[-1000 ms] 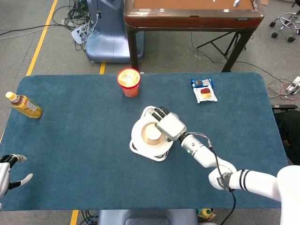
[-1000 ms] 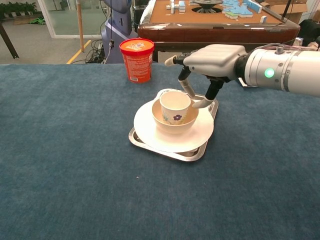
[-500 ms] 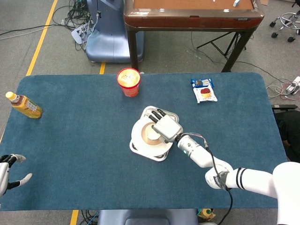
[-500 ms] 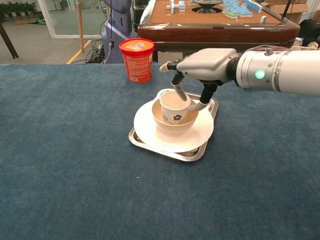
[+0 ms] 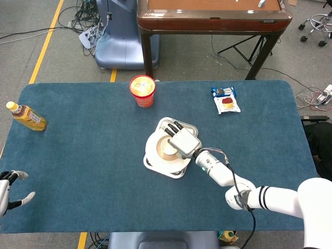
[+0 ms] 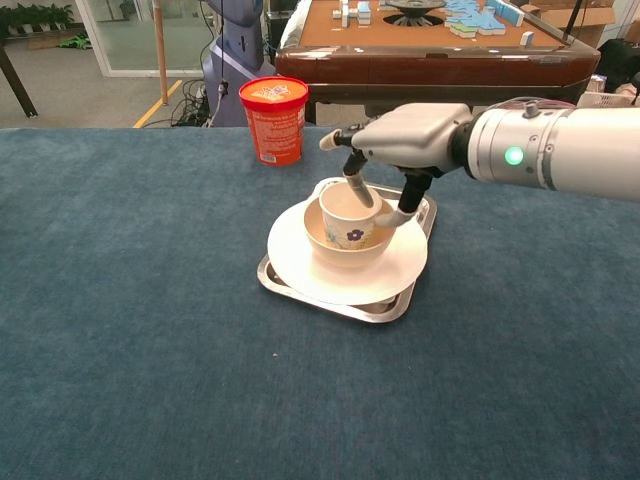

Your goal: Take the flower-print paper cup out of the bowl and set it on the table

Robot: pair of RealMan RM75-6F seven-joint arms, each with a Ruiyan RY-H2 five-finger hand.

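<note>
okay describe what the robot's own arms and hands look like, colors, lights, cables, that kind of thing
The right arm is glossy white with a green indicator light; the head view shows black bands and a thin cable. The right robot hand has a light grey shell and dark fingers with pale tips. The left robot hand looks white with dark joints.

A cream paper cup [image 6: 350, 216] printed with a purple flower sits in a tan bowl [image 6: 345, 250] on a white plate [image 6: 300, 262], over the dark teal bench [image 6: 130, 300].

Head view looks steeply down; chest view faces forward, low; both share the table [image 5: 93, 155].
</note>
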